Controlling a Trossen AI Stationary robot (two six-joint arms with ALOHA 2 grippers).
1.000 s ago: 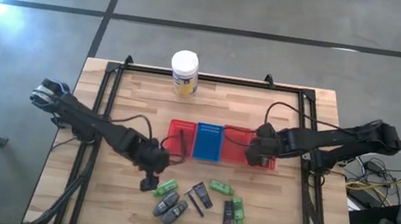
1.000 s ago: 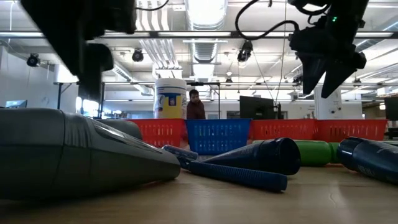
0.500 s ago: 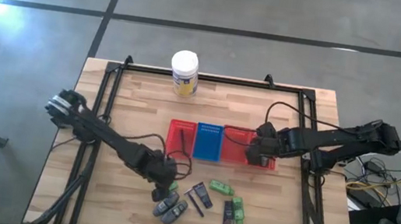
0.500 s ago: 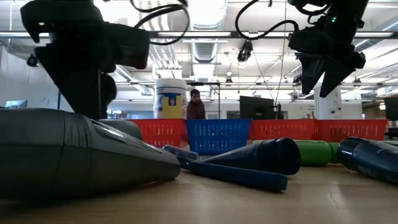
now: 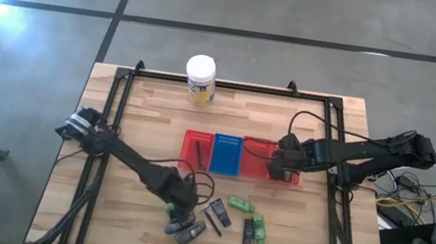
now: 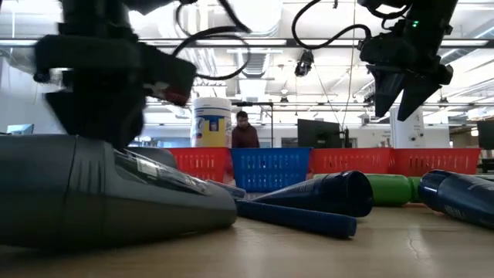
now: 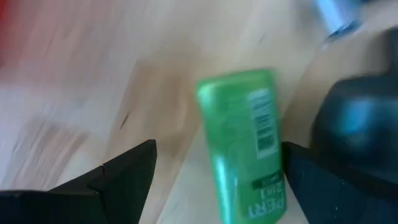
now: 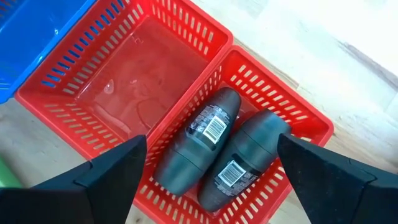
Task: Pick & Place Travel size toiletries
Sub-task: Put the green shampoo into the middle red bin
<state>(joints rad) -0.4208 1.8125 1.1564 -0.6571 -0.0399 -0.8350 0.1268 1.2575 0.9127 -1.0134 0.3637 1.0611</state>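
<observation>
My left gripper (image 7: 217,186) is open and points down over a bright green little bottle (image 7: 245,143) that lies flat on the table, with one finger on either side of it. A grey oval bottle (image 7: 360,124) lies close beside one finger. In the high view this gripper (image 5: 180,209) stands at the left end of the toiletries: grey bottles (image 5: 188,232), black tubes (image 5: 220,213), a thin dark stick (image 5: 210,220) and green bottles (image 5: 240,203). My right gripper (image 8: 211,180) hangs open above the rightmost red basket (image 8: 283,112), where two grey bottles (image 8: 205,134) lie.
Red baskets (image 5: 195,150) and a blue basket (image 5: 226,153) stand in a row at mid-table. A white jar with a yellow label (image 5: 200,79) stands at the far edge. A black frame (image 5: 113,107) runs round the tabletop. A person (image 6: 245,131) shows far behind.
My left gripper has come down and toward the near right, from beside the left red basket onto the green bottle, rolling a little as it went. In the low view the nearest grey bottle has shifted slightly. My right gripper has stayed above its basket.
</observation>
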